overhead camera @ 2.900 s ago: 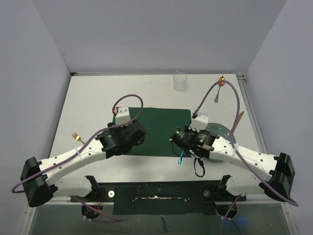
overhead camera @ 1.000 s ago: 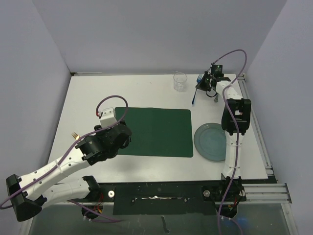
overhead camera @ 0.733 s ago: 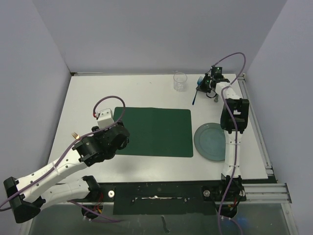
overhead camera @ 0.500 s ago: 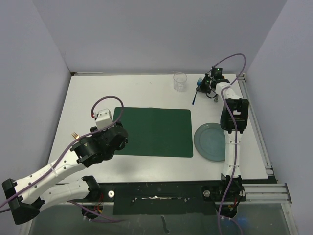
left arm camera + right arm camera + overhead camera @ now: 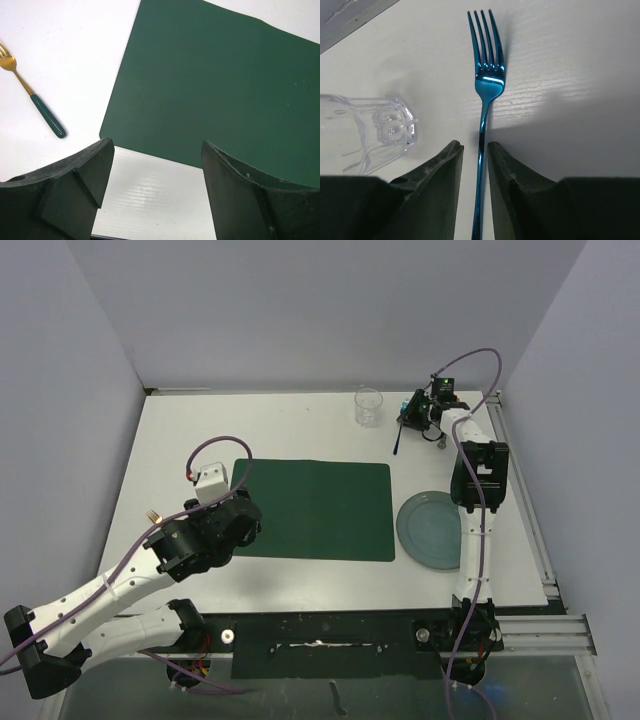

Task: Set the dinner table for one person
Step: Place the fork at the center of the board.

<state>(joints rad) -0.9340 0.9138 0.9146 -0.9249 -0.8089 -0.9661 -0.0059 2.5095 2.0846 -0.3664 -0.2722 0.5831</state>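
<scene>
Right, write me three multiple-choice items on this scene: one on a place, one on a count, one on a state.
1. Where is the plate relative to the placemat?
A) on it
B) to its right, on the bare table
C) to its left

2. How many forks are in view?
A) one
B) two
C) three

3. The left hand is:
A) open and empty
B) shut on a fork
C) shut on the plate

Answers:
1. B: the plate sits on white surface just past the placemat's right edge.
2. B: a blue fork lies by the glass, and a gold fork lies left of the placemat.
3. A: its fingers stand wide apart with nothing between them.
</scene>
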